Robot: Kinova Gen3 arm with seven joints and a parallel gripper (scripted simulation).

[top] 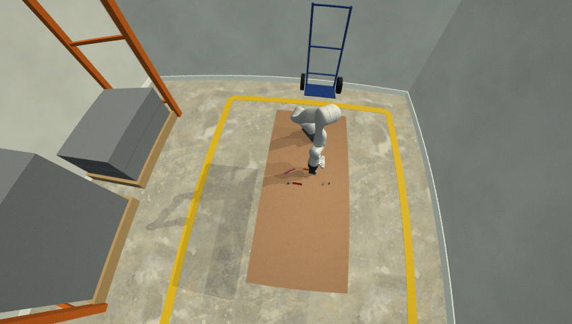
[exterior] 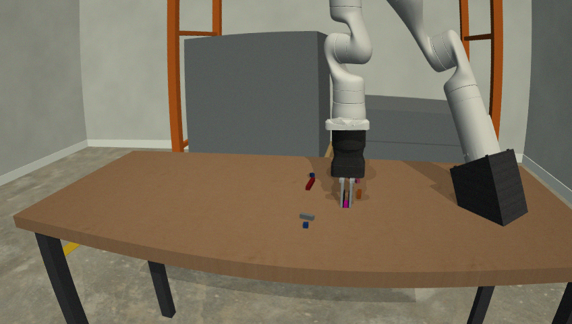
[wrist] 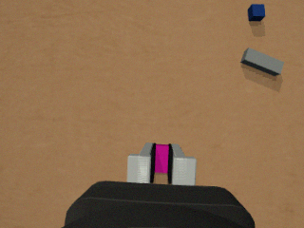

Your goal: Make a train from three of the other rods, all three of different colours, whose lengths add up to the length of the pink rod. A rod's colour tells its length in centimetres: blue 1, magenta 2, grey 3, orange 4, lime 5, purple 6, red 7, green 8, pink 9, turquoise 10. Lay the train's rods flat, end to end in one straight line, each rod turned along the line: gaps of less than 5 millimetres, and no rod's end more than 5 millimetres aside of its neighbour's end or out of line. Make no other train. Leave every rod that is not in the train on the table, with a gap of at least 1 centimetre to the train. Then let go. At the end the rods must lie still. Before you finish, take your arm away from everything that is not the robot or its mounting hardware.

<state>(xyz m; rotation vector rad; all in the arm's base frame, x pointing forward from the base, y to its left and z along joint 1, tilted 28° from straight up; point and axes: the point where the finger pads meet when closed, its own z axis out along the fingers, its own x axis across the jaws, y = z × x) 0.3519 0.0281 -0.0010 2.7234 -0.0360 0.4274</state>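
Observation:
My gripper points straight down near the middle of the brown table, shut on a short magenta rod, with its fingertips at or just above the table top. The magenta rod also shows between the fingers in the exterior view. An orange rod lies just to the right of the fingers. A grey rod and a blue cube lie in front and to the left; both also show in the wrist view, the grey rod and the blue cube. A red rod and a second blue cube lie further back on the left. The pink rod lies behind the arm.
The arm's black base block stands on the table at the right. Grey crates and orange racking stand behind the table. A blue hand truck stands by the far wall.

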